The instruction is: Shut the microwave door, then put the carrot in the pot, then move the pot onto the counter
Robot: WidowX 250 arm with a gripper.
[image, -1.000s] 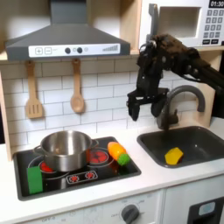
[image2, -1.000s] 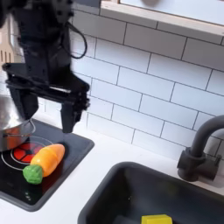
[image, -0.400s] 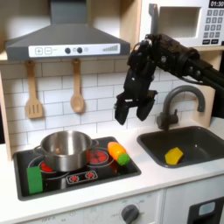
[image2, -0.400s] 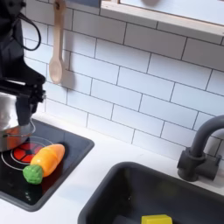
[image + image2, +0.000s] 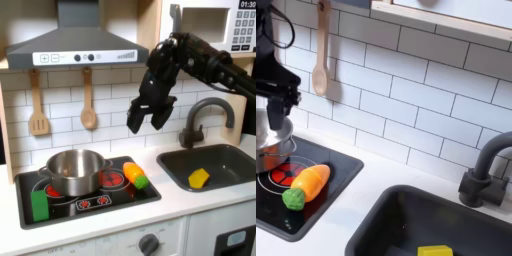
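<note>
No readable brand; microwave keypad point(image 5: 243, 30) digits blurred, gripper point(image 5: 142, 124) open

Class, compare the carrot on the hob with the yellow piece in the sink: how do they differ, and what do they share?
The carrot is orange with a green end; the yellow piece is one plain colour. The carrot lies on the black hob, the yellow piece down in the dark sink. The carrot is stubby and rounded, the yellow piece wedge-like. Both are small toy foods, lying untouched.

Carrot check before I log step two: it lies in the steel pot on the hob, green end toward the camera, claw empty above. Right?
Not quite. The carrot lies on the black hob beside the pot, not in it, as the first exterior view shows. The claw does hang empty above.
</note>
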